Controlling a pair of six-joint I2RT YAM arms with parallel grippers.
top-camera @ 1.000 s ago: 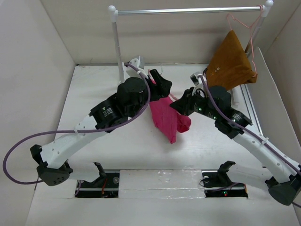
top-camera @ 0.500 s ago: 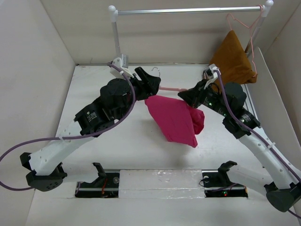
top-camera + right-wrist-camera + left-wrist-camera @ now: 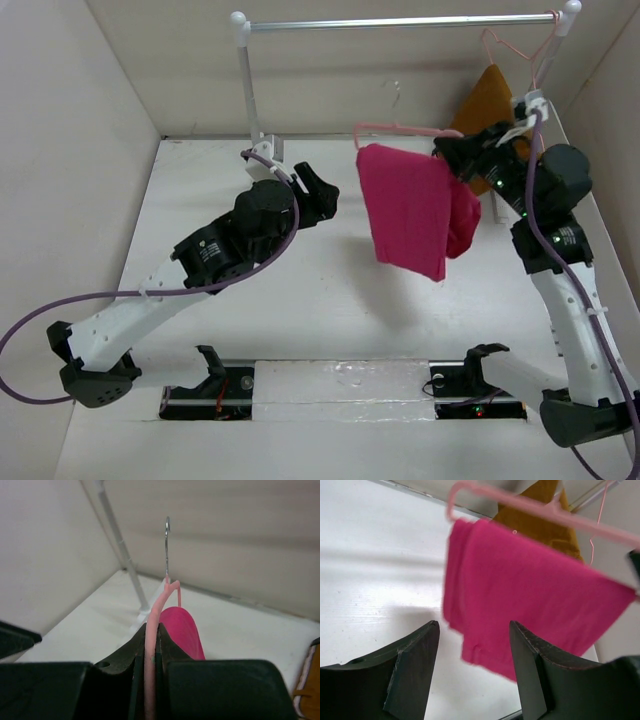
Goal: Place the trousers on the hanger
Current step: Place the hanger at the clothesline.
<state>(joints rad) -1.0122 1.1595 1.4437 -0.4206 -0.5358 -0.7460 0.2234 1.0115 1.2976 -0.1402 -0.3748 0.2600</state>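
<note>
Count: one silver rail (image 3: 400, 22), two arms, one pair of trousers (image 3: 410, 205), one mustard garment (image 3: 485, 100). The hanger (image 3: 400, 128), plus one hanger (image 3: 498, 46) at the rail's right end, holding the mustard garment. Trousers draped over the hanger, below the rail, just left of the mustard garment. Right gripper (image 3: 151, 629) pinched on the hanger. Left gripper (image 3: 473, 627) wide, empty, near the rail's left post foot. White table (image 3: 300, 320), plain pale walls.
</note>
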